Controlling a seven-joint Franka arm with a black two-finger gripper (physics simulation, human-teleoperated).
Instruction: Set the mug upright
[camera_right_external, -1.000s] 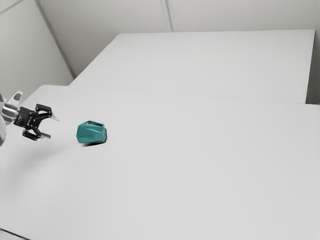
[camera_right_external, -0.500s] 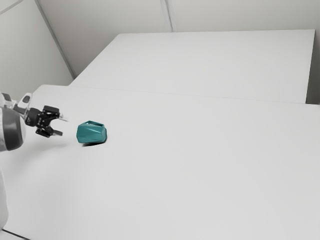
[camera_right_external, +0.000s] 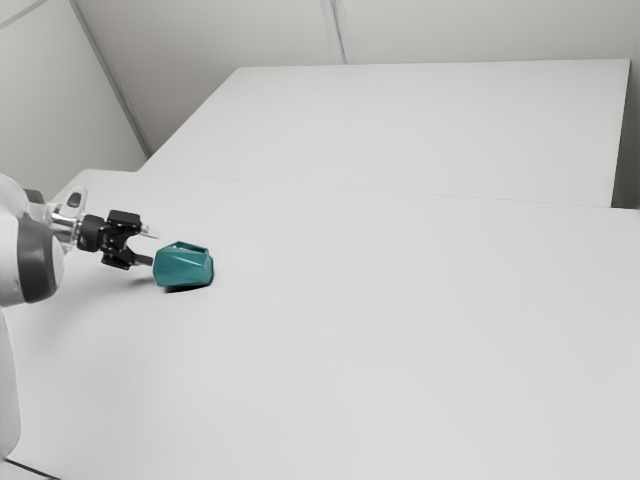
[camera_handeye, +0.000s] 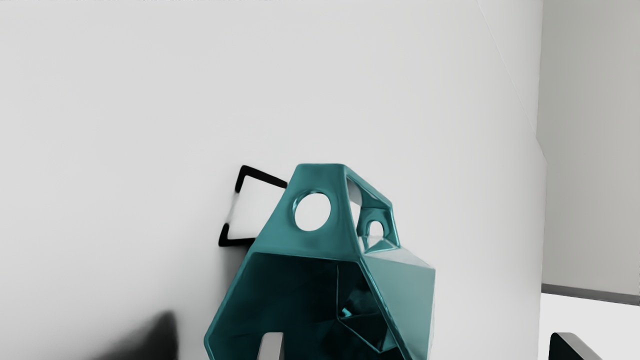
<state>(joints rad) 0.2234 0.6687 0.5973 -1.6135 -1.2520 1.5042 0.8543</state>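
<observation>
The teal mug (camera_right_external: 183, 267) lies on its side on the white table, toward the exterior view's left. My gripper (camera_right_external: 152, 248) stands open right beside it, on the exterior view's left of the mug. Seen from the hand, the faceted mug (camera_handeye: 320, 240) turns its dark open mouth toward the gripper (camera_handeye: 417, 345). One fingertip overlaps the mouth in that view, while the other stands apart beyond the mug's outer wall. Whether the nearer fingertip is inside the mouth or just in front of it, I cannot tell.
The white table (camera_right_external: 400, 330) extends widely around the mug. Behind it is another pale flat surface (camera_right_external: 430, 130), with grey walls beyond. A dark shadow of the hand falls on the table beside the mug.
My arm and gripper have advanced toward the exterior view's right, closing the gap to the mug. The mug has stayed where it was, and the fingers remain apart.
</observation>
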